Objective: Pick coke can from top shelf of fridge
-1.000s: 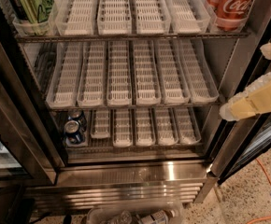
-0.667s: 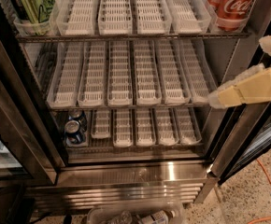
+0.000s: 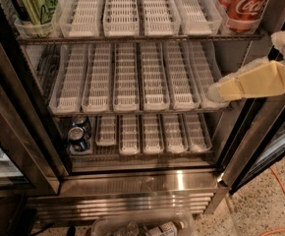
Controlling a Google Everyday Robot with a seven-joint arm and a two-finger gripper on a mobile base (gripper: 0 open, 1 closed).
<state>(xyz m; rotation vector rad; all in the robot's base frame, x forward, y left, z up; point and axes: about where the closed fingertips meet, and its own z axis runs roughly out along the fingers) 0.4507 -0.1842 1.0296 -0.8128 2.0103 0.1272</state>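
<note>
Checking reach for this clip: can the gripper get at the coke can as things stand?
Probably yes. The coke can stands at the front right of the top shelf with nothing before it. The gripper hangs lower, level with the middle rack, so it must rise first.

Pincer (image 3: 221, 89) below coke can (image 3: 248, 5)

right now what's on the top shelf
A coke can at its right end, green can at its left; their tops are cropped. The gripper sits lower, beside the middle shelf.
</note>
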